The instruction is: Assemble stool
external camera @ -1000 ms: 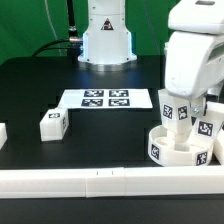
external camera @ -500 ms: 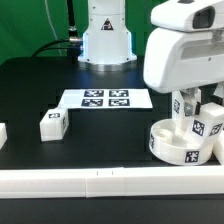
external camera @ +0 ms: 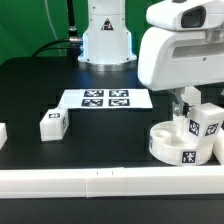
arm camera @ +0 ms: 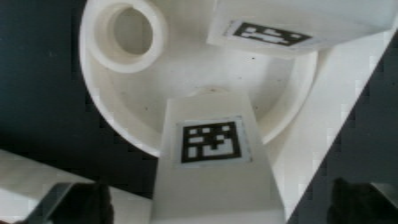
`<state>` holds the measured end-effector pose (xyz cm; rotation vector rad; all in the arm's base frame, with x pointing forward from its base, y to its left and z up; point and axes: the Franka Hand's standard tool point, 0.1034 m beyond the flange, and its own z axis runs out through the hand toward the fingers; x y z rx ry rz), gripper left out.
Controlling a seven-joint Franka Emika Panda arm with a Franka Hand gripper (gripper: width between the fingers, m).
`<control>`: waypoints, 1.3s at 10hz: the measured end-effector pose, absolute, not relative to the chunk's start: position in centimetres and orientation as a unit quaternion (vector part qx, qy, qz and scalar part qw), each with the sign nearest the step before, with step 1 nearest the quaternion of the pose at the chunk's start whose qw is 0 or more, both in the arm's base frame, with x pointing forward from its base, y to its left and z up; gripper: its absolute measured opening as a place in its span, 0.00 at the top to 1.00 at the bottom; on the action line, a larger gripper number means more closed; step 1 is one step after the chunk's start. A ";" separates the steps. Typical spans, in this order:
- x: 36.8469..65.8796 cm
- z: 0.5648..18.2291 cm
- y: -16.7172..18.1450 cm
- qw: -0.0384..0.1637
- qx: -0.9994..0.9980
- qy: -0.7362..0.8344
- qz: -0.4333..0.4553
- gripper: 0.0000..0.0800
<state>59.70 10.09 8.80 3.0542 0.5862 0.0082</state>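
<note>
The round white seat [external camera: 168, 146] lies at the exterior view's right, near the front rail. A tagged white leg [external camera: 205, 124] stands upright on it. My gripper [external camera: 189, 103] hangs just above the seat beside that leg, largely hidden by the wrist housing. In the wrist view the gripper [arm camera: 217, 205] straddles a tagged leg [arm camera: 214, 150], with a dark gap on each side between leg and fingers [arm camera: 82, 203], so it is open. The seat's smooth face and a round socket [arm camera: 125, 35] show beyond, with a second tagged piece [arm camera: 270, 36]. A loose leg [external camera: 52, 123] lies at the left.
The marker board [external camera: 105, 98] lies flat mid-table. A long white border rail [external camera: 100, 181] runs along the front edge. Another white piece [external camera: 2, 134] sits at the far left edge. The robot base [external camera: 106, 40] stands at the back.
The wrist housing has turned and reaches further toward the exterior view's left and looms larger. The upright tagged leg on the seat now shows further right, and the seat's rim tags have shifted.
</note>
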 end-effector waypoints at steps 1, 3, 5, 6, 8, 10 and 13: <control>59.6 10.1 8.6 0.018 0.980 0.196 0.002 0.20; 59.7 10.3 7.4 0.020 0.981 0.191 0.003 0.19; 59.7 10.2 7.5 0.020 0.981 0.191 0.002 0.19; 59.7 10.2 7.4 0.020 0.981 0.191 0.002 0.19; 59.5 10.0 6.2 0.010 0.986 0.165 -0.002 0.19; 58.2 9.4 1.4 0.017 0.986 0.166 0.006 0.19; 57.4 8.6 -0.1 0.023 0.988 0.149 0.007 0.19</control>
